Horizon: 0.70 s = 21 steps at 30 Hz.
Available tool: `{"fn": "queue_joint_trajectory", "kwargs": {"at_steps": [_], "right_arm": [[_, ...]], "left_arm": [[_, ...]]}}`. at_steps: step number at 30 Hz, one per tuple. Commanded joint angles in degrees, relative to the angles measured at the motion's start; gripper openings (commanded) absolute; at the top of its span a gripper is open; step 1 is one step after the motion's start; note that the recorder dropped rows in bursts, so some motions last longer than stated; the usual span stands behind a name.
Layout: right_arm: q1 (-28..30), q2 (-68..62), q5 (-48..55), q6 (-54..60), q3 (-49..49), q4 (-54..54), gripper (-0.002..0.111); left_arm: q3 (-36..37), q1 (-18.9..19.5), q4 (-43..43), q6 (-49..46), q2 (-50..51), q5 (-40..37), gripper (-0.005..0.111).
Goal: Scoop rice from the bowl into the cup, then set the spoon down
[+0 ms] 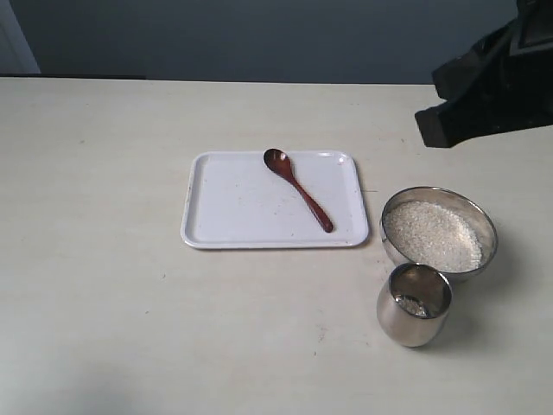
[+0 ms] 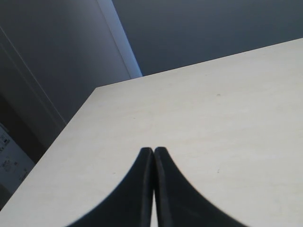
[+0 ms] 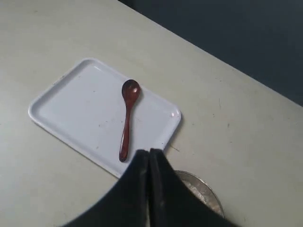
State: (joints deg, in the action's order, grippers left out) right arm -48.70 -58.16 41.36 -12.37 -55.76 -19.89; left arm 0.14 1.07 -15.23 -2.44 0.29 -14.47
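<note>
The reddish-brown wooden spoon [image 1: 299, 188] [image 3: 128, 117] lies flat on the white tray [image 1: 225, 207] [image 3: 71, 113], its oval bowl toward the far edge. To the right of the tray stands the wide steel bowl [image 1: 484, 226] [image 3: 210, 189], filled with white rice [image 1: 432, 233]. In front of it the small steel cup [image 1: 414, 304] holds a little rice. My right gripper [image 3: 148, 152] is shut and empty, raised above the bowl; its arm [image 1: 488, 82] shows at the top right. My left gripper [image 2: 153, 151] is shut with nothing in it, over bare table.
The pale table [image 1: 104, 303] stretches left of the tray and in front of it. A dark wall runs behind the table's far edge.
</note>
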Motion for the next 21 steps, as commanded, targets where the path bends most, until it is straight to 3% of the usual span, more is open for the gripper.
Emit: {"fn": "queue_joint_trajectory", "kwargs": {"at_steps": [1, 7, 9, 14, 16, 21], "right_arm": [[-0.07, 0.79, 0.06, 0.62, 0.10, -1.57, -0.001], [0.18, 0.81, 2.05, -0.42, 0.10, -10.74, -0.001], [2.81, 2.47, -1.79, -2.71, 0.79, -12.53, -0.001], [17.77, 8.92, -15.98, -3.29, 7.24, -2.92, -0.001], [25.18, 13.71, -18.03, -3.29, 11.84, 1.59, -0.001], [36.34, 28.27, -17.95, -3.29, 25.42, 4.42, -0.001]], "left_arm": [[-0.14, -0.61, 0.12, 0.40, -0.29, 0.63, 0.001], [-0.14, -0.61, 0.12, 0.40, -0.29, 0.63, 0.001], [-0.14, -0.61, 0.12, 0.40, -0.29, 0.63, 0.001], [-0.14, -0.61, 0.12, 0.40, -0.29, 0.63, 0.001], [-0.14, -0.61, 0.12, 0.40, -0.29, 0.63, 0.001], [-0.14, -0.61, 0.12, 0.40, -0.29, 0.63, 0.001]]}}
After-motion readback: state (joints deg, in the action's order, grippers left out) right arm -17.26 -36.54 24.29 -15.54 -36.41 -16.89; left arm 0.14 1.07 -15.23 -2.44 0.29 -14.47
